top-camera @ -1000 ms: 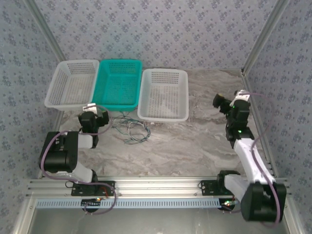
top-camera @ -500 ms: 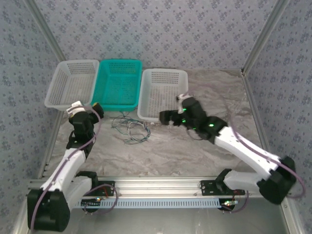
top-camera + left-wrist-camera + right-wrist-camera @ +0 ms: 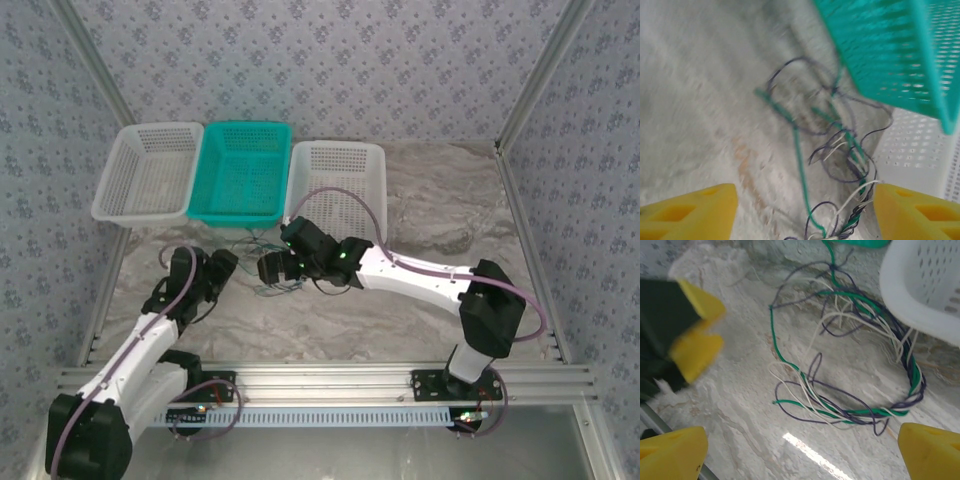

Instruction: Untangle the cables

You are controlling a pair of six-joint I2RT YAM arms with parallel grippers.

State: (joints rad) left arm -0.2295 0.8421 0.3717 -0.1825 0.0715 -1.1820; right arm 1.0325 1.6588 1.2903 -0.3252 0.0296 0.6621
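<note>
The cables (image 3: 840, 365) lie in one tangled heap of green, cream and dark purple-grey wires on the marble table, just in front of the teal basket (image 3: 243, 172). In the top view the cables (image 3: 255, 243) are partly hidden under my right gripper (image 3: 268, 268), which hovers over them, open and empty. In the right wrist view the right gripper (image 3: 802, 460) has its yellow fingertips wide apart above the lower loops. My left gripper (image 3: 222, 265) sits at the tangle's left side. From the left wrist the left gripper (image 3: 805, 220) is open, with the cables (image 3: 840, 150) lying between and ahead of its fingertips, ungripped.
Three baskets stand in a row at the back: a white basket (image 3: 148, 172), the teal one, and another white basket (image 3: 337, 192) whose corner (image 3: 920, 285) almost touches the tangle. The left gripper's yellow fingers (image 3: 695, 335) show close to the wires in the right wrist view.
The right arm has swung left from the white basket's front edge to above the tangle. The left arm has come down and right to the tangle's side, its jaws narrowing slightly.
</note>
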